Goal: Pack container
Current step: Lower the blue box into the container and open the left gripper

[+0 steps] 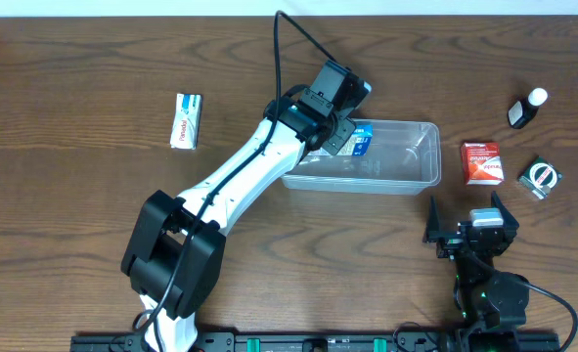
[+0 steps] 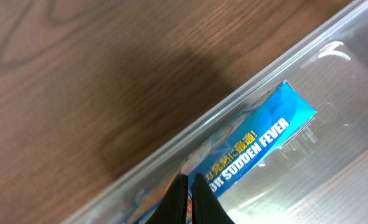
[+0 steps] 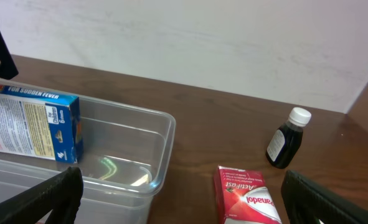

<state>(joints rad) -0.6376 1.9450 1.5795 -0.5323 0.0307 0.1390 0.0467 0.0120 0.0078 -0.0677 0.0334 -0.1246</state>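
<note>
While the white box lies well apart at the far left, the left gripper is shut and empty above the blue box, tilted just inside the left end of the container, which sits mid-table. Left like this, the blue box may end up propped against the wall instead of flat, stealing room from later items; a snagged finger could also drag the light tub. Farther right, the right gripper hangs spread open and empty near the red box and dark bottle, both unpacked.
</note>
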